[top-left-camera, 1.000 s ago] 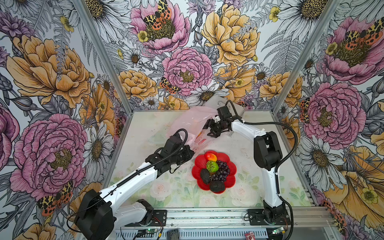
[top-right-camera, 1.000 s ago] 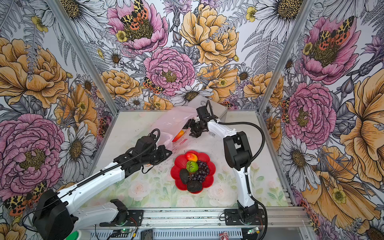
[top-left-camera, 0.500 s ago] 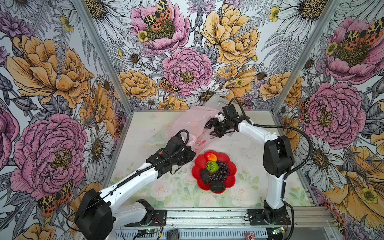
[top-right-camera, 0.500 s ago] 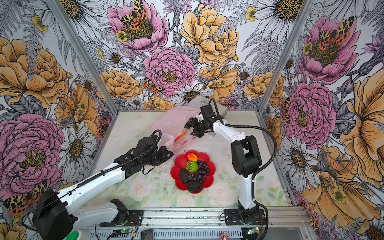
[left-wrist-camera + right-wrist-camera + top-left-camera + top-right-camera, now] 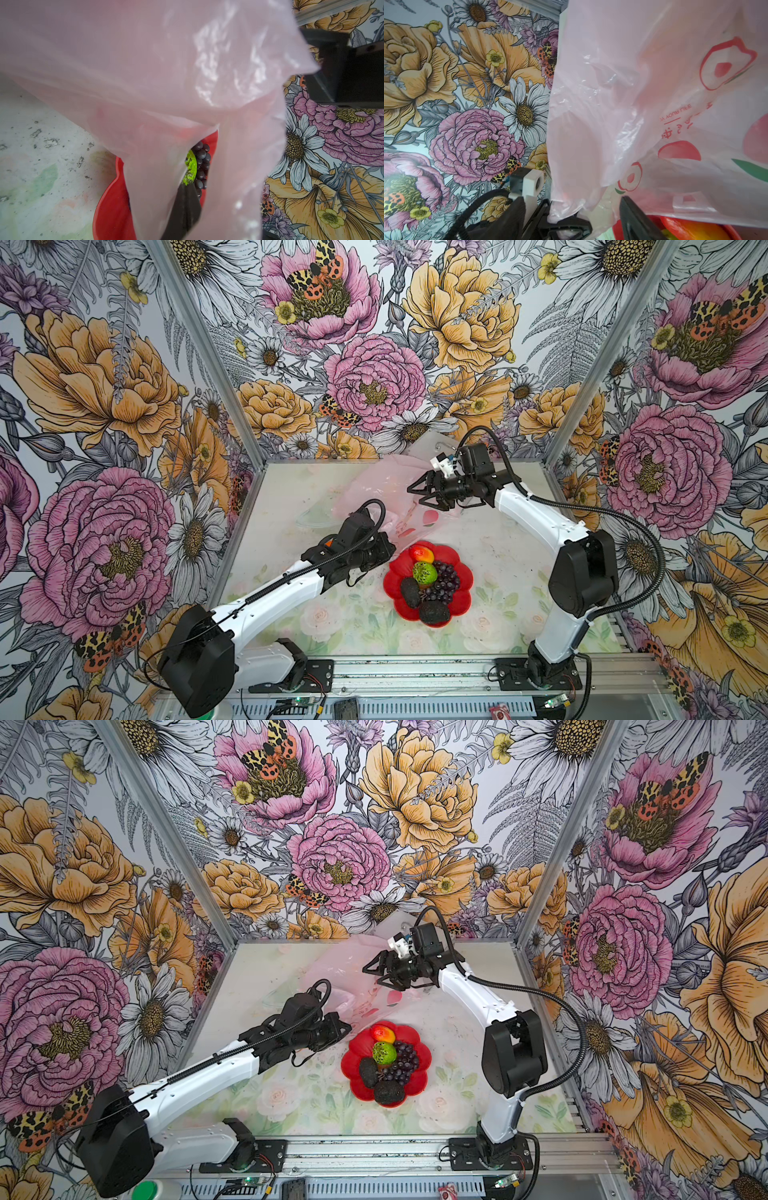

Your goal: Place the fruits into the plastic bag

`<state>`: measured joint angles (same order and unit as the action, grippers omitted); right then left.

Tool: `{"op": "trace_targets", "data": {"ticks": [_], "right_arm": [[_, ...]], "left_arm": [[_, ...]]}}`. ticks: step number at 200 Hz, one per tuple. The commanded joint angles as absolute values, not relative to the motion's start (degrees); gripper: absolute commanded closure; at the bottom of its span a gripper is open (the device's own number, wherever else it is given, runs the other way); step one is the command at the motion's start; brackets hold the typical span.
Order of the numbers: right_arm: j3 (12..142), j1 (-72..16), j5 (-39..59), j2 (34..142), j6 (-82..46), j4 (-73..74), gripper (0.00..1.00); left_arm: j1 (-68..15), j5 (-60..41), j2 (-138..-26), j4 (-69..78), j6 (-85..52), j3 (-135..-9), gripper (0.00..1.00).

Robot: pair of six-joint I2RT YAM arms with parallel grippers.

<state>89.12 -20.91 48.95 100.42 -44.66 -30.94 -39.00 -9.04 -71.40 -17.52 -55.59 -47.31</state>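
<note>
While the left gripper [image 5: 386, 549], pressed together, is apparently pinching the bag [image 5: 374, 485] by its edge to hold the mouth up, the right gripper [image 5: 417, 496] is hovering spread against it near the back edge of the bench [image 5: 498, 556]. The fruits [image 5: 428, 578] are sitting on the plate [image 5: 463, 572] at mid-bench.

The table [image 5: 511, 556] [image 5: 457, 1040] is a flat rectangular surface printed with pale roses and green leaves, and it carries scattered dark specks, seen most clearly in the left wrist view. A red plate [image 5: 463, 580] [image 5: 419, 1065] with a flower-shaped outline rests flat on it, just right of centre and toward the front edge in both top views. The translucent pink plastic bag [image 5: 374, 489] [image 5: 332, 969] occupies the rear centre, near the plate's back edge; how much of it rests on the surface cannot be determined.
</note>
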Motion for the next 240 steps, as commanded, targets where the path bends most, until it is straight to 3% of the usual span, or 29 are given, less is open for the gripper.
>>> {"op": "trace_targets", "data": {"ticks": [1,9,16,19,92,169,240], "right_arm": [[88.12,-20.65,52.52,95.16,-39.11,-29.66,0.26],[87.55,-20.62,52.51,93.89,-37.74,-29.75,0.22],[86.96,-20.53,52.24,92.64,-36.48,-29.71,0.01],[86.8,-20.48,51.97,92.1,-35.82,-29.71,0.01],[77.89,-19.06,30.64,78.69,-22.8,-30.69,0.0],[78.84,-20.87,17.39,80.25,-14.48,-47.39,0.07],[80.04,-31.46,12.11,86.93,-11.11,-55.28,0.08]], "left_arm": [[-39.57,-8.1,-72.78,-15.64,-55.3,-50.11,1.0],[-39.57,-8.12,-73.34,-15.64,-55.22,-50.62,1.0],[-39.65,-8.17,-73.83,-15.64,-55.2,-51.0,1.0],[-39.62,-8.17,-73.97,-15.58,-55.12,-51.2,1.0],[-39.73,-7.65,-75.95,-15.73,-55.02,-53.0,1.0],[-39.65,-7.0,-73.8,-15.29,-54.84,-51.64,1.0],[-39.21,-6.95,-72.69,-15.07,-54.93,-50.68,1.0]]}}
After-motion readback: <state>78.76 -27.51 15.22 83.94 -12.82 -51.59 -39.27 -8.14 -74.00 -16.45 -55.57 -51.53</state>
